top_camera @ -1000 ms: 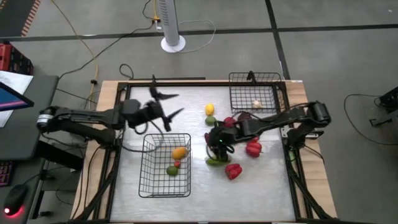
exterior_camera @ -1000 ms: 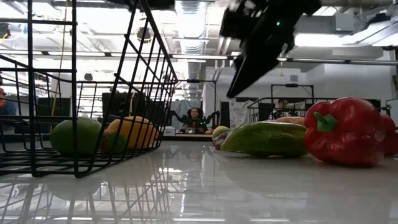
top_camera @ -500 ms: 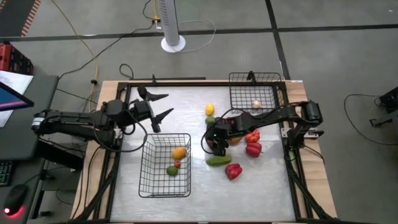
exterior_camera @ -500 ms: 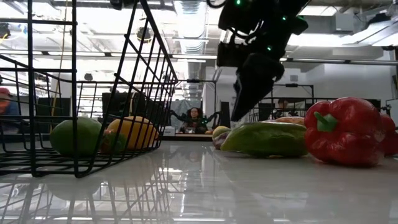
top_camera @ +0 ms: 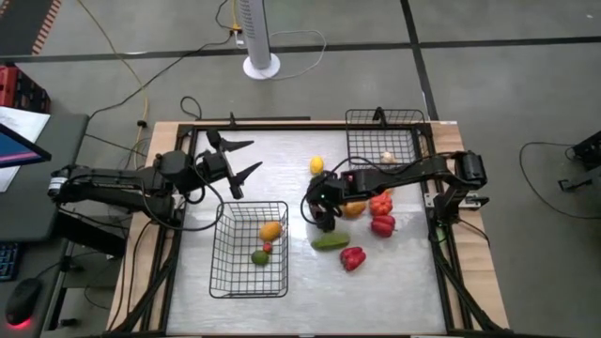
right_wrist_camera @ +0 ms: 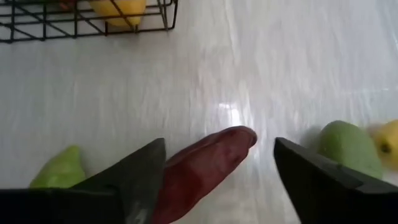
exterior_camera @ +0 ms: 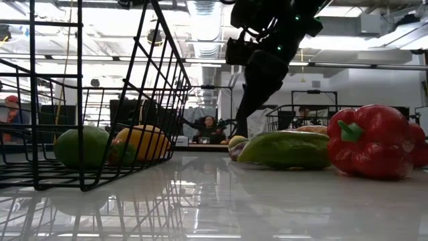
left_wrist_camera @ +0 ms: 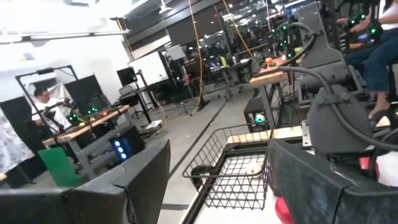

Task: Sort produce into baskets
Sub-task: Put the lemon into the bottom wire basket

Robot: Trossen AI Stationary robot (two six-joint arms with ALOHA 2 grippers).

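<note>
Right gripper (right_wrist_camera: 217, 180): fingers spread, a dark red piece (right_wrist_camera: 202, 163) framed between them, its lower end cut off.
Left gripper (top_camera: 246, 160): spread, empty, above the table's far left.
Near basket (top_camera: 249, 252): mango (top_camera: 270, 230), lime (top_camera: 259, 256) inside.
Far basket (top_camera: 382, 139): garlic (top_camera: 387, 158) inside.
Loose produce: peppers (top_camera: 382, 223), cucumber (top_camera: 330, 241) on the table (top_camera: 300, 282).

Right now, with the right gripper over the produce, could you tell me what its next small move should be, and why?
Probably lower and close: the right gripper is open, and a dark reddish piece lies on the table between its fingers, seemingly not yet gripped.
</note>
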